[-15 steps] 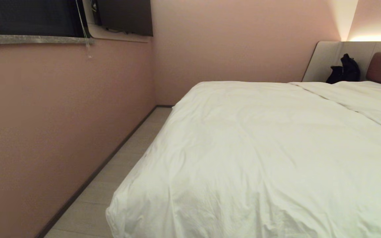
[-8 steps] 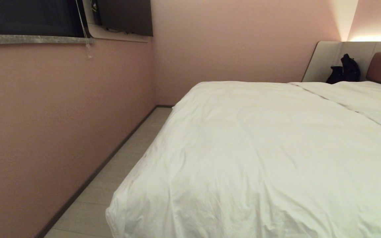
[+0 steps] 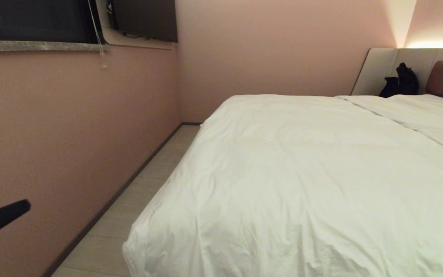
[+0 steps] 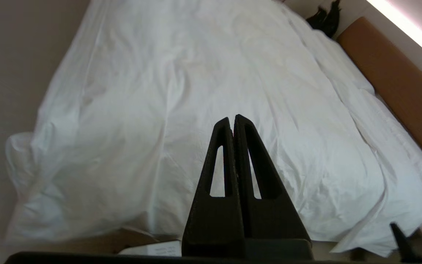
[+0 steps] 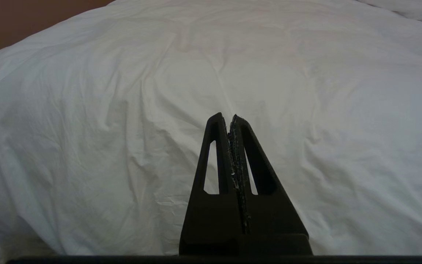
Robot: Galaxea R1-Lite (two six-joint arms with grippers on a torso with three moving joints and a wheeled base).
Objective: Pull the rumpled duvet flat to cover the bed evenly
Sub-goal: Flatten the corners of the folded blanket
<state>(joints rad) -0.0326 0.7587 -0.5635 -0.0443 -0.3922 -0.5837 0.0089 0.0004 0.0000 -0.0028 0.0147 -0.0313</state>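
Left gripper (image 3: 23,206) pokes in at the far left edge of the head view, beside the pink wall (image 3: 71,127), well apart from the bed (image 4: 398,79); fingers pressed together, holding nothing. Right gripper (image 5: 230,118) sits low at the near end, tips together, empty, facing the cloth.

Duvet (image 3: 302,181) covers most of the mattress, lightly creased. Near left corner bunches and hangs over the side. Judged mostly spread; corners and edges left to pull, no grip taken yet.

Left wrist view shows the brown headboard (image 4: 394,77), pillows (image 4: 346,69), and the right-hand edge sagging unevenly, possibly short there. Head view shows the window ledge (image 3: 40,46) and a dark bag (image 3: 400,80).
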